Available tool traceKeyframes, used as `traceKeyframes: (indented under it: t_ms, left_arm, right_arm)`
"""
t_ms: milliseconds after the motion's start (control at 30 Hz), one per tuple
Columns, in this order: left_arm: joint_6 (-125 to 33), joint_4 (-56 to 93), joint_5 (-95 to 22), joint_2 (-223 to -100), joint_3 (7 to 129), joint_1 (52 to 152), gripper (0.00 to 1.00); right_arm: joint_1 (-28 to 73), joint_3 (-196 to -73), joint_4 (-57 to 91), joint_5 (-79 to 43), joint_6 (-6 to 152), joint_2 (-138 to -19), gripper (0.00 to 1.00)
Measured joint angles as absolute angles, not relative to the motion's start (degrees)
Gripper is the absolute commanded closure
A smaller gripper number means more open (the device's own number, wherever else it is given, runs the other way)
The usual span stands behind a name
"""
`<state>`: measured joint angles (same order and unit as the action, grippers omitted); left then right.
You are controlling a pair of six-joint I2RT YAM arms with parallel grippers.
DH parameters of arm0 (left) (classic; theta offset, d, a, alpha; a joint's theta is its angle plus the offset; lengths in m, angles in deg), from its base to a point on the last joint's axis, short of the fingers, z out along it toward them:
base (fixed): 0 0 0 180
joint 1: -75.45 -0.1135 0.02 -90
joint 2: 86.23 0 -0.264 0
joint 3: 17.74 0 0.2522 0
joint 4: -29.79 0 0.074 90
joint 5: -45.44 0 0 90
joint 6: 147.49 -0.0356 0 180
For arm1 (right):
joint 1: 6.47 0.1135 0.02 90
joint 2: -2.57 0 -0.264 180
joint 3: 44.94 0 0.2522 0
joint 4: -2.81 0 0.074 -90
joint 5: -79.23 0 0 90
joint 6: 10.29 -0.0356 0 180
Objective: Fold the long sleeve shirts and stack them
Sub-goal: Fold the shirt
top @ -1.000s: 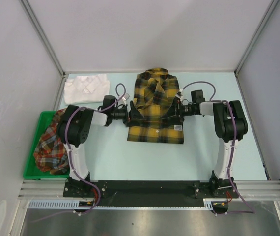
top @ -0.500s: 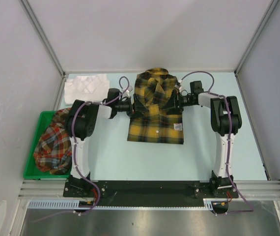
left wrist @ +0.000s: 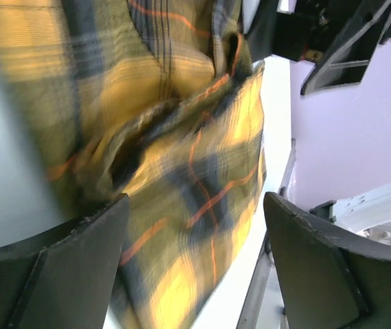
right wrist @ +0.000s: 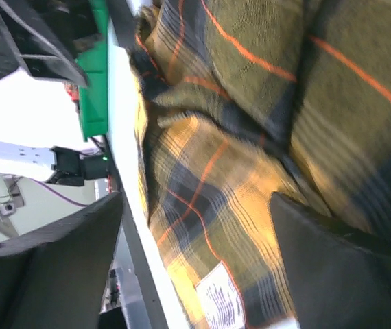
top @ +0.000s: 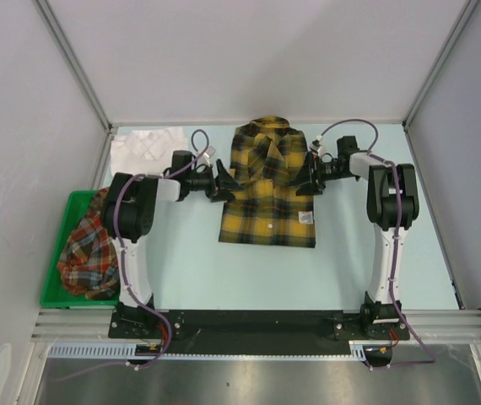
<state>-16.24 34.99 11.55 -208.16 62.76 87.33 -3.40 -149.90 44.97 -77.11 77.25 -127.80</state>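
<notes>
Sliding outward to flank the yellow-and-black plaid cloth shirt (top: 267, 202), the left gripper (top: 225, 180) and right gripper (top: 306, 179) are hovering spread-open and empty, likely readying the next fold.

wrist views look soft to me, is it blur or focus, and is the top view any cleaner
Left wrist: the yellow plaid shirt is smeared, worst at upper left, while the dark fingers look sharper. Right wrist: the cloth is soft too, and the background beyond the green bin is blown out white. Top external: sharp, evenly lit, only faint shadows.
</notes>
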Motion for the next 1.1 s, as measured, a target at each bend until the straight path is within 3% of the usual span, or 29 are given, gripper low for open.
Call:
traceKeyframes:
  t_ms: [33,67,167,267,500,800,967,1100]
  left_arm:
    - [-18.6,32.7,11.4,-206.8,62.5,86.6,0.15]
    - [-21.5,29.6,11.2,-204.9,62.4,85.8,0.15]
    - [-33.6,19.2,9.1,-197.4,62.7,84.2,0.16]
    - [-48.6,11.0,4.4,-188.7,63.1,85.4,0.16]
    - [-82.4,11.1,-13.9,-169.2,49.4,106.0,0.17]
    - [-101.1,18.2,-31.7,-171.0,37.3,122.8,0.19]
    - [-105.8,24.3,-37.7,-174.3,33.9,129.8,0.3]
    - [-108.8,30.1,-42.6,-177.2,32.8,132.4,0.45]
  right_arm:
    - [-3.6,-149.9,46.4,-76.4,78.3,-127.1,0.2]
    - [-3.8,-149.8,47.7,-75.6,79.0,-126.1,0.36]
    - [-3.9,-148.5,48.3,-73.3,79.3,-121.0,0.61]
    - [-2.4,-148.1,46.3,-72.4,78.1,-115.5,0.68]
    - [7.4,-150.1,40.1,-72.7,75.5,-116.6,0.73]
    - [10.1,-152.0,37.6,-71.0,73.7,-131.1,0.76]
    - [9.8,-154.2,38.6,-71.2,74.5,-133.2,0.76]
    - [9.8,-154.7,38.8,-71.1,75.5,-133.4,0.76]
